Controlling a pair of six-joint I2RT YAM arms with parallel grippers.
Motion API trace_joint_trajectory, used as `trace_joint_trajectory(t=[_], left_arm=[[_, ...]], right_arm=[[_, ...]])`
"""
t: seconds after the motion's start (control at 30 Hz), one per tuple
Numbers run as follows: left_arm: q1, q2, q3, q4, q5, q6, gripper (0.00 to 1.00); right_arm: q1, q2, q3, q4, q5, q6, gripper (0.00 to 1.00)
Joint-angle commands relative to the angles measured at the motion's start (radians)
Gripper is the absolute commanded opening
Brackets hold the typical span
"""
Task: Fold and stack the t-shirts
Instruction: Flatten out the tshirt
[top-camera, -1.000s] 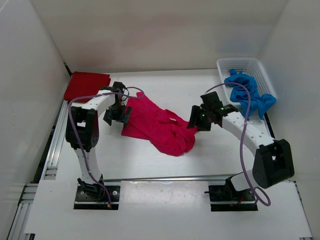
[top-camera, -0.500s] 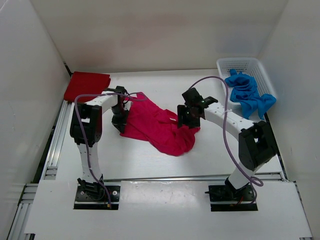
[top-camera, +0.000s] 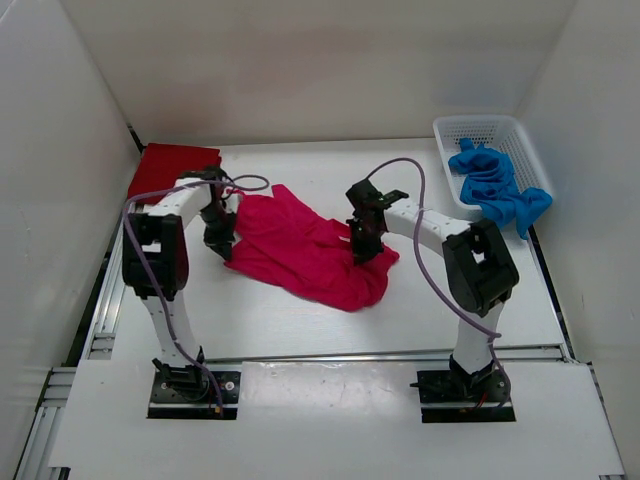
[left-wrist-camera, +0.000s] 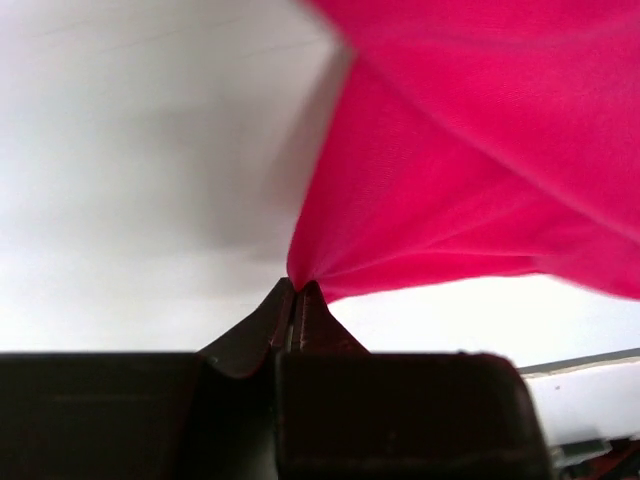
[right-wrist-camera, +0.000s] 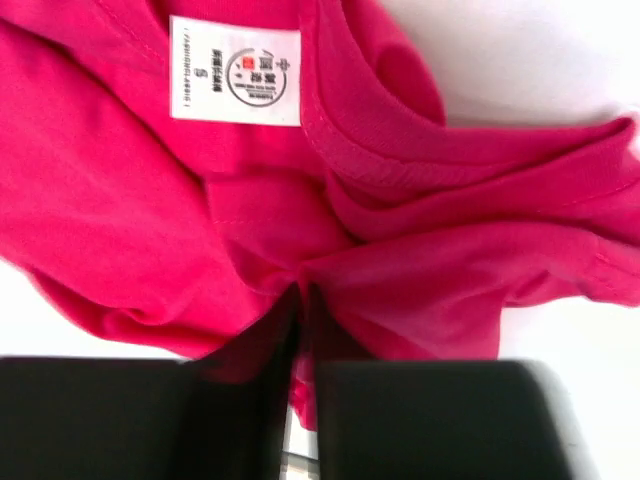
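Observation:
A crumpled magenta-pink t-shirt (top-camera: 305, 250) lies in the middle of the table. My left gripper (top-camera: 222, 243) is shut on its left edge; in the left wrist view the cloth (left-wrist-camera: 450, 180) bunches into the pinched fingertips (left-wrist-camera: 297, 287). My right gripper (top-camera: 363, 243) is shut on a fold at its right side, next to the collar and white label (right-wrist-camera: 235, 70); cloth (right-wrist-camera: 420, 270) gathers at its tips (right-wrist-camera: 303, 290). A folded dark red t-shirt (top-camera: 172, 168) lies flat at the far left corner. A bright blue t-shirt (top-camera: 495, 187) hangs out of the basket.
A white mesh basket (top-camera: 478, 132) stands at the far right corner against the white wall. White walls close in the table on three sides. A metal rail (top-camera: 110, 280) runs along the table's left edge.
The right gripper came down onto the pink t-shirt, and both grippers shut on it. The right arm swung left from near the basket; the left gripper shifted slightly left, pulling the shirt's edge with it.

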Motion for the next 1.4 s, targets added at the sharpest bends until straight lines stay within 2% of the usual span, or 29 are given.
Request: trace_joint_trajectory(t=[0.0, 0.17, 0.23, 0.33, 0.37, 0.4, 0.47, 0.5, 0.6, 0.67, 0.7, 0.83, 1.03, 1.2, 1.37], left_arm=[[0.064, -0.122, -0.004, -0.038, -0.029, 0.001, 0.11], [0.167, -0.143, 0.168, -0.108, -0.061, 0.001, 0.11], [0.176, -0.153, 0.202, -0.142, -0.102, 0.001, 0.11], [0.199, -0.217, 0.118, -0.142, -0.173, 0.001, 0.11], [0.199, -0.26, 0.028, -0.121, -0.185, 0.001, 0.11], [0.199, -0.283, -0.02, -0.107, -0.196, 0.001, 0.11], [0.199, -0.323, -0.111, -0.079, -0.234, 0.001, 0.11], [0.199, -0.353, -0.185, -0.069, -0.245, 0.001, 0.11], [0.199, -0.383, -0.298, -0.055, -0.245, 0.001, 0.11], [0.199, -0.398, -0.347, -0.035, -0.245, 0.001, 0.11], [0.199, -0.409, -0.368, -0.035, -0.245, 0.001, 0.11], [0.19, -0.409, -0.444, -0.015, -0.245, 0.001, 0.11], [0.19, -0.409, -0.444, -0.015, -0.235, 0.001, 0.11], [0.181, -0.409, -0.435, -0.015, -0.235, 0.001, 0.11], [0.181, -0.421, -0.435, -0.015, -0.225, 0.001, 0.11]], right_arm=[[-0.021, -0.018, 0.026, -0.035, -0.028, -0.001, 0.0], [-0.141, -0.183, 0.068, -0.035, -0.041, -0.001, 0.0], [-0.193, -0.317, 0.025, -0.026, -0.041, -0.001, 0.0], [-0.215, -0.518, -0.185, -0.058, -0.002, 0.046, 0.0], [-0.215, -0.623, -0.346, -0.058, -0.002, 0.069, 0.0], [-0.203, -0.677, -0.435, -0.058, -0.002, 0.098, 0.02], [-0.193, -0.779, -0.608, -0.058, -0.035, 0.21, 0.08], [-0.193, -0.869, -0.756, -0.058, -0.054, 0.248, 0.13], [-0.193, -1.029, -0.95, -0.069, -0.1, 0.364, 0.29], [-0.193, -1.107, -0.968, -0.116, -0.074, 0.39, 0.47], [-0.193, -1.119, -0.968, -0.137, -0.052, 0.39, 0.5], [-0.204, -1.109, -0.891, -0.17, 0.0, 0.367, 0.51], [-0.204, -0.974, -0.772, -0.043, -0.028, 0.344, 0.54], [-0.244, -0.833, -0.65, -0.033, 0.014, 0.417, 0.66], [-0.295, -0.653, -0.665, 0.063, -0.135, 0.557, 0.69]])
